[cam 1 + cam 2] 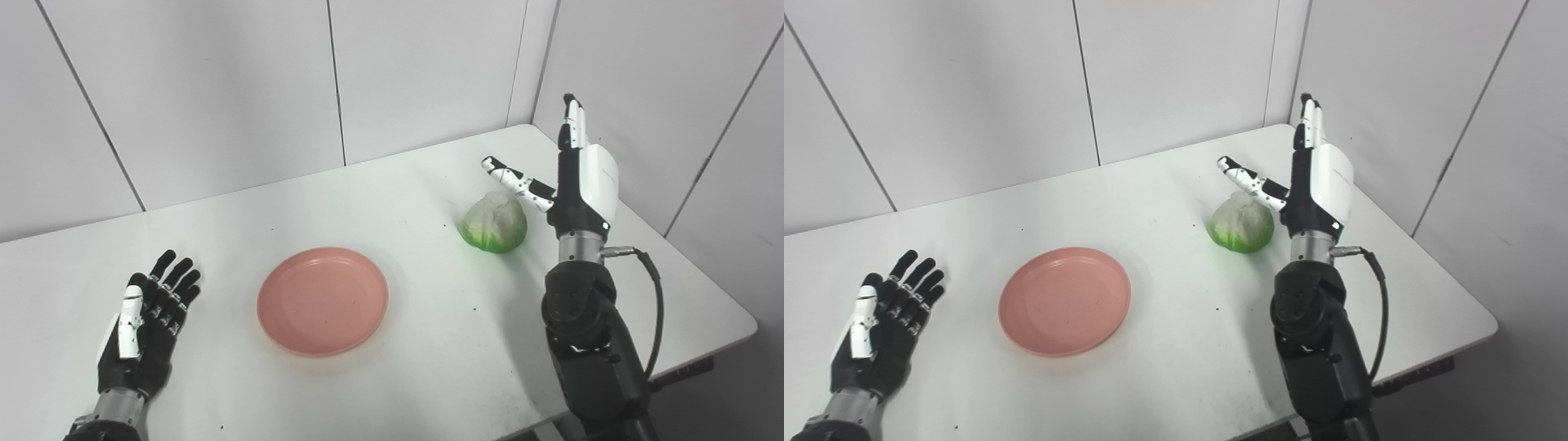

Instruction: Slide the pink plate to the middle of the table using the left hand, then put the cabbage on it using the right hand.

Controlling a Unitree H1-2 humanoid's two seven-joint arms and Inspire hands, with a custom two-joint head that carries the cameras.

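Note:
The pink plate [323, 300] lies flat near the middle of the white table [429, 367], empty. The cabbage [495, 223], pale with a green base, sits on the table to the right of the plate, apart from it. My right hand [576, 177] is raised just right of the cabbage, open, fingers pointing up and thumb stretched out above the cabbage, not touching it. My left hand [150, 318] is open with fingers spread, palm up, low over the table well left of the plate, holding nothing.
White wall panels [245, 92] close the table at the back and right. The table's right edge and front corner [744, 324] lie near my right arm. A black cable [655, 294] loops from the right wrist.

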